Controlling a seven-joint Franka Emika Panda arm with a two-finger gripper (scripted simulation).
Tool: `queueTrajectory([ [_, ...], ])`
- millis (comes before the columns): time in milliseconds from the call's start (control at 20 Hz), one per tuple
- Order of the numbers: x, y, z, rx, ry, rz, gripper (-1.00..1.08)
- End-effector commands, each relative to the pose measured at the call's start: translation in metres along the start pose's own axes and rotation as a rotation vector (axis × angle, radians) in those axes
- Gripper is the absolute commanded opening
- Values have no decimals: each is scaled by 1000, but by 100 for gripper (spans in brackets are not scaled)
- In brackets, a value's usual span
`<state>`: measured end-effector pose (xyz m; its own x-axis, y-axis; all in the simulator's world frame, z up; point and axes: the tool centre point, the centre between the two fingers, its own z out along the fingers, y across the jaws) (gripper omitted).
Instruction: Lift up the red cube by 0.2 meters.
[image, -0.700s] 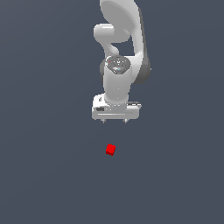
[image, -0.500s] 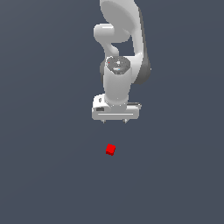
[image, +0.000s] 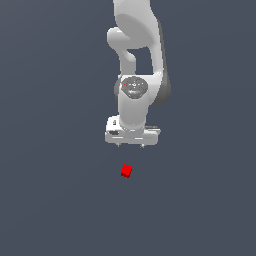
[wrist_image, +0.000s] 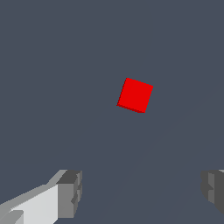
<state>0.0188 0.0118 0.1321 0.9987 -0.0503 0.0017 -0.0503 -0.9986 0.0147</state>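
Gripper (image: 129, 145) jaws are held wide apart, and nothing is held between them. In the wrist view, one finger (wrist_image: 70, 193) is seen at each side, with a big gap in the middle. The red cube (image: 126, 171) is lying on the flat grey floor (image: 50, 200), below the gripper and apart from it. It is not touched by anything.

The cube is not yet lined up with the gap, and it is turned a little against the fingers. So the gripper should first be moved until the cube sits in the middle of the gap. It should also be turned a bit, so that flat sides are met. Then it should be lowered straight down, slowly, and closed gently before any lifting is done.
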Motion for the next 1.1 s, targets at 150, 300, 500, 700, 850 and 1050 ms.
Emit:
queueTrajectory([
  [150, 18, 1, 30, 3, -1, 81, 100],
  [300, 30, 3, 51, 5, -2, 136, 100],
  [500, 46, 6, 75, 8, -3, 203, 100],
  [700, 57, 9, 93, 11, -3, 253, 100],
  [850, 63, 11, 103, 13, -4, 279, 100],
  [1050, 69, 13, 110, 14, -4, 302, 100],
])
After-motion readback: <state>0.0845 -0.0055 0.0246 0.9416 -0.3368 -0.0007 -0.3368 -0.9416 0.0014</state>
